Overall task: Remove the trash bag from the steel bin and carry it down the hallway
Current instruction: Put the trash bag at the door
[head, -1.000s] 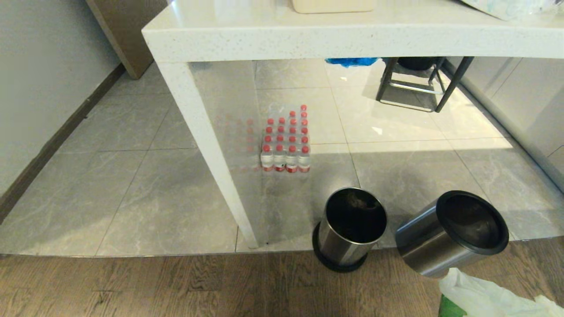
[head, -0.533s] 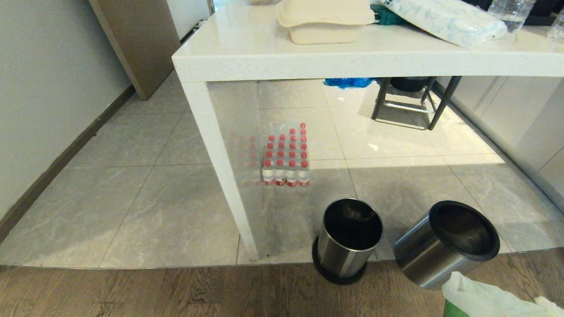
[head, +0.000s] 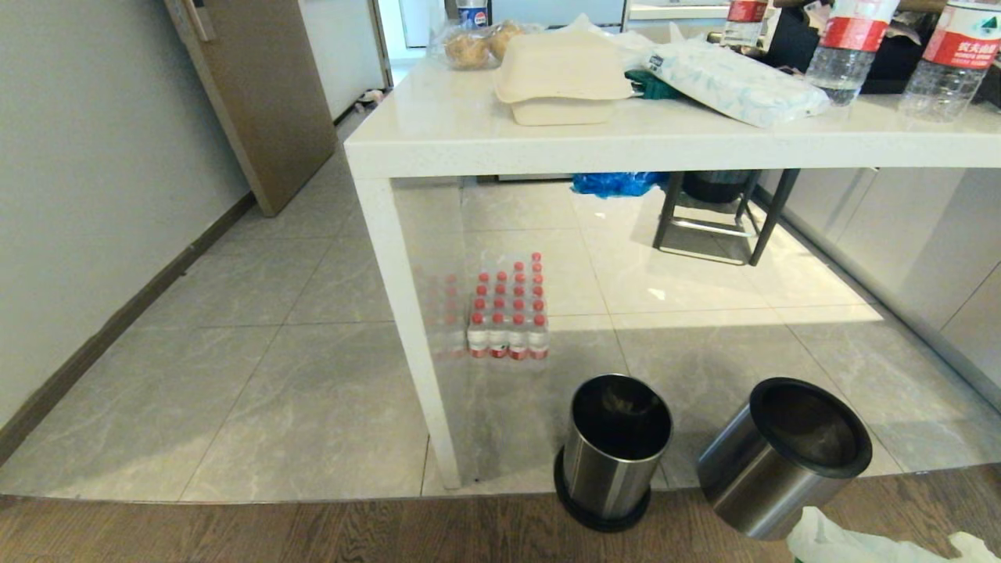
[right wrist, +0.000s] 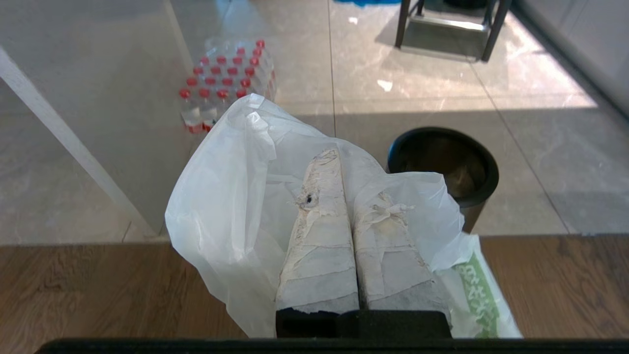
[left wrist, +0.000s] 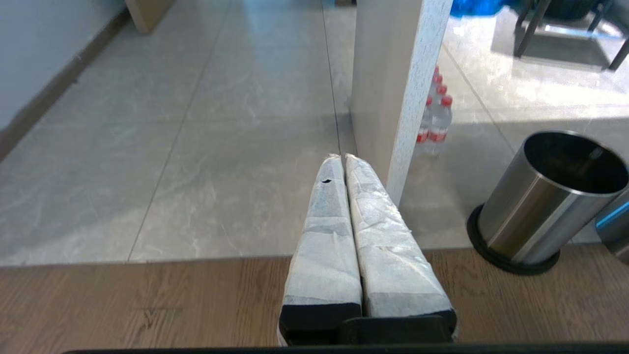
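Note:
My right gripper (right wrist: 344, 169) is shut on the trash bag (right wrist: 226, 196), thin white plastic with green print that billows round both fingers. In the head view only the bag's top (head: 852, 543) shows, at the lower right corner over the wood floor. The steel bin (head: 784, 461) with its thick black rim leans just beyond the bag, its dark mouth (right wrist: 444, 167) open. My left gripper (left wrist: 342, 158) hangs shut and holds nothing, above the edge where wood meets tile. The grey-tiled hallway floor (head: 258, 313) runs on the left along the white wall.
A second steel cylinder (head: 614, 450) on a black base stands left of the bin. The white table (head: 626, 145) has a leg (head: 414, 336) close ahead, and a pack of red-capped bottles (head: 508, 324) lies under it. A stool (head: 712, 219) and a blue bag (head: 614, 184) are farther back.
The head view has risen, so the whole scene slid down and the table top with its box and bottles came into view. Bins and bag keep their places.

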Available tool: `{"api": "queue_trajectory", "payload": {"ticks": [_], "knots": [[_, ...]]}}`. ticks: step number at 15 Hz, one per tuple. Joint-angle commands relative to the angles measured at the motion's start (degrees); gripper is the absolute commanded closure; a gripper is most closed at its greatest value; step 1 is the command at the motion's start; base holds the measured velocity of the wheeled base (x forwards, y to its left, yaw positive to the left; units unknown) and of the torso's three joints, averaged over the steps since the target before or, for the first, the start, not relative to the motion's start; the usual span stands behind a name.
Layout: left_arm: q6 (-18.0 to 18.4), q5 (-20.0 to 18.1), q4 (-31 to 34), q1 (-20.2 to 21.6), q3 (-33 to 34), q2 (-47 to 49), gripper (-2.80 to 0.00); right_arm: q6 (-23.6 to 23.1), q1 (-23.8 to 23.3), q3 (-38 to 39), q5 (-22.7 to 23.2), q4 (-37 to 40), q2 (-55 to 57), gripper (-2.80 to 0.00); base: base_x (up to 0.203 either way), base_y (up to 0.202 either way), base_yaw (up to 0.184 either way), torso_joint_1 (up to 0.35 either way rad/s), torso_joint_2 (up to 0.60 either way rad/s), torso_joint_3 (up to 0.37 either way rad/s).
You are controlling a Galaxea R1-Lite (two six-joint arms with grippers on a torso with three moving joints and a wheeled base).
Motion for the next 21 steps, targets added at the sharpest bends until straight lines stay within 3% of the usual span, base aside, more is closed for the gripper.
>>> {"api": "queue_trajectory", "payload": {"ticks": [1,6,18,21], "knots": [[0.0,0.0,0.0,0.0,0.0,0.0,0.0,0.0,0.0,0.0,0.0,0.0,0.1,0.0,0.0,0.0,0.0,0.003,0.0,0.199],[0.2,0.0,0.0,0.0,0.0,0.0,0.0,0.0,0.0,0.0,0.0,0.0,0.1,0.0,0.0,0.0,0.0,0.001,0.01,0.138],[1.9,-0.2,0.0,0.0,0.0,0.0,0.0,0.0,0.0,0.0,0.0,0.0,0.1,0.0,0.0,0.0,0.0,0.0,0.0,0.002],[0.3,-0.1,0.0,0.0,0.0,0.0,0.0,0.0,0.0,0.0,0.0,0.0,0.1,0.0,-0.001,0.033,0.003,0.001,0.0,0.001]]}}
